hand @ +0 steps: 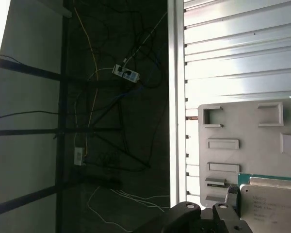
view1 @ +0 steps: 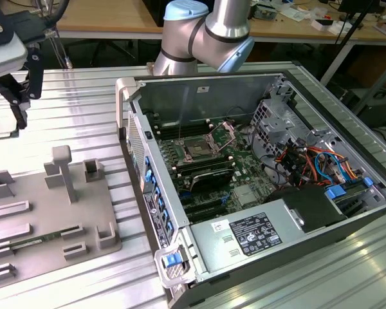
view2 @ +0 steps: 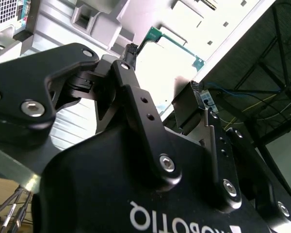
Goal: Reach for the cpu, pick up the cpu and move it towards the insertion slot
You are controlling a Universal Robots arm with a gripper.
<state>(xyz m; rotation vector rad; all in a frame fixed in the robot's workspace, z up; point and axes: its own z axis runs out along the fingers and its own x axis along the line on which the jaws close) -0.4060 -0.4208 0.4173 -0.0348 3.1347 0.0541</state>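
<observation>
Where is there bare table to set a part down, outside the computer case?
Bare ribbed table lies past the far edge of the grey fixture tray, up to the computer case, and along the case at the exterior view's lower right. Inside the case is crowded, cables beside the insertion slot.

Stock count: one computer case (view1: 206, 90), lid off; one insertion slot (view1: 197, 150); one cpu (hand: 274, 208); one grey holder plate (view1: 51, 212).

A grey plastic slotted tray (view1: 38, 193) lies lower left in the exterior view. An open grey metal computer case (view1: 199, 90) sits centre-right.
</observation>
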